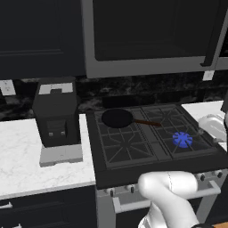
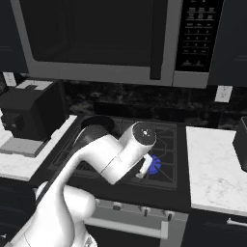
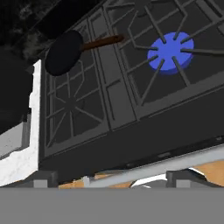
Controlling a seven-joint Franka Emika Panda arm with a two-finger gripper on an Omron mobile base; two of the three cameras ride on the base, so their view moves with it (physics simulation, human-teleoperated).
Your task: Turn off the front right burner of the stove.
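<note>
Stove, one item, front right burner burning blue, so the shut-off is not yet done. Frying pan sitting on the rear left grate, well apart from the flame. Knobs lining the front edge, above the bar handle. Burner lying ahead of the jaws, handle just below them. Jaws' state: cannot be told. Coffee machine standing aside on the counter.

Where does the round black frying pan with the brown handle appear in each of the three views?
Left base view: the round black frying pan with the brown handle lies on the rear left grate, centre of the picture.
Right base view: its rim shows left of centre, behind the white arm.
Hand view: upper left.
Shared landmark: the blue flame disc.
</note>
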